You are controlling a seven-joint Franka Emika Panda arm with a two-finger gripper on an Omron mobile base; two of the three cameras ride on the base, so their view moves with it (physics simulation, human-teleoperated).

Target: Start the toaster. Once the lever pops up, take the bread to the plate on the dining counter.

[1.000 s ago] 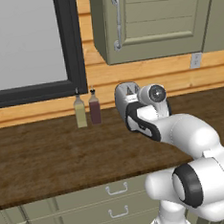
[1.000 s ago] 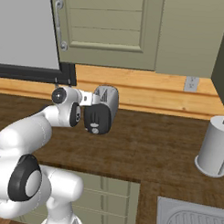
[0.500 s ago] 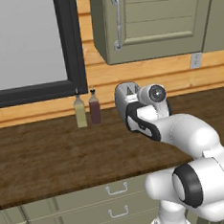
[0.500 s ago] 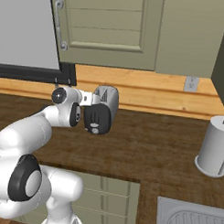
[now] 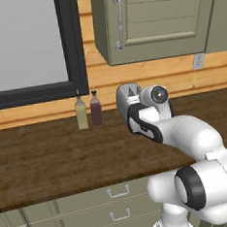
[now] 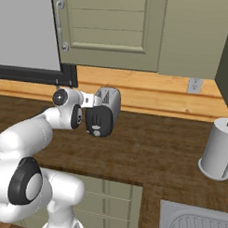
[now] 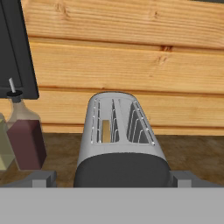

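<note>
Working left to right in the hand view, you have 2 bottles at the left edge, a pale bottle (image 7: 3,151) and a dark red bottle (image 7: 25,140), both standing close beside the toaster (image 7: 119,144), so keep your approach off that side. The toaster sits on the wood countertop (image 5: 51,160) against the plank wall, its black end panel facing you, with the bread (image 7: 105,131) showing as a brown sliver down in the left of its 2 slots. The gripper (image 7: 113,179) has its fingers (image 7: 43,178) spread fully apart, 1 tip on each side of the toaster's near end and holding nothing. The lever is not clear to you from here: in the right base view a small pale mark low on the black panel (image 6: 98,131) may be it, but that is too small to be sure. For starting the toaster, I judge you would do best to bring 1 fingertip above that tab and push straight down along its slot, with no sideways shove that could slide the toaster toward the bottles. Farther right on the counter stands a paper towel roll on its holder, well apart from the work. Compared with the pictures from 1 second ago, nothing has shifted: arm, toaster and bottles sit exactly as they did.
</note>
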